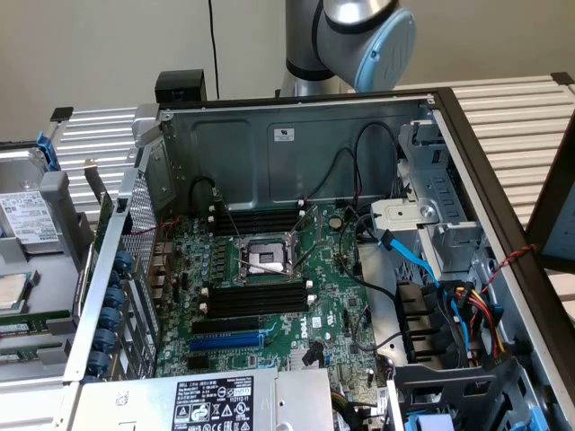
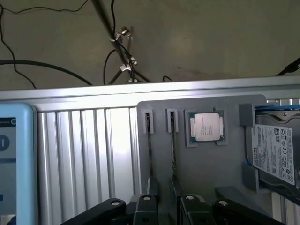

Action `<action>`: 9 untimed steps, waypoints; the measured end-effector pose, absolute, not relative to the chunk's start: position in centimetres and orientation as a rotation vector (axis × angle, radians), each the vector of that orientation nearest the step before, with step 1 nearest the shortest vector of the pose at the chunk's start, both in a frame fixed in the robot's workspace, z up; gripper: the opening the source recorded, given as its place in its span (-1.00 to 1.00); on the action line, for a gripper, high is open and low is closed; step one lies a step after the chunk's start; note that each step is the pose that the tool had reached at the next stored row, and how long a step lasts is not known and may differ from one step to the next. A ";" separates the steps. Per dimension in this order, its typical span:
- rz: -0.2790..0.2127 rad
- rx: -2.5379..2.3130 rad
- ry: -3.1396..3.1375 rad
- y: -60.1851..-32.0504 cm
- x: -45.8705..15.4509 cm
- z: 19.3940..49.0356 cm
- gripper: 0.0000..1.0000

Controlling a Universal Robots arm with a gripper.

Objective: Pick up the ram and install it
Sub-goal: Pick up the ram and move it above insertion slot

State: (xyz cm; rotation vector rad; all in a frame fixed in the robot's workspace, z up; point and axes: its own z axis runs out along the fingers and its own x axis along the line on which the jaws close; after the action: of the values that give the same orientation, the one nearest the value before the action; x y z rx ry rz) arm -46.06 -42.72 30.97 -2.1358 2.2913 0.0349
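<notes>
1. My pincer [image 2: 167,205] hangs released, jaws slightly apart, holding nothing
2. The ram [image 2: 173,145] stands on edge in the grey holder [image 2: 225,168], just ahead of my pincer, a twin stick [image 2: 149,140] close beside it
3. Coming down off-centre, I judge a finger could strike the twin stick or catch both
4. A skewed pinch could jam the ram in its groove

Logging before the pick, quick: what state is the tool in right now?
Tool: open, holding nothing; the ram sticks sit in the grey tray.
</notes>
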 end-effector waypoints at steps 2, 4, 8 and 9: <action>0.036 -2.136 2.291 -42.8 -46.1 30.6 -0.47; 0.037 -2.136 2.291 -42.9 -46.1 30.2 -0.47; 0.039 -2.136 2.291 -43.1 -46.1 29.5 -0.47; 0.039 -2.136 2.291 -43.1 -46.1 29.3 -0.47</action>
State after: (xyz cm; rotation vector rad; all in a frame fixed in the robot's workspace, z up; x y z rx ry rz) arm -46.06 -43.12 29.33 -2.1358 2.2914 0.0391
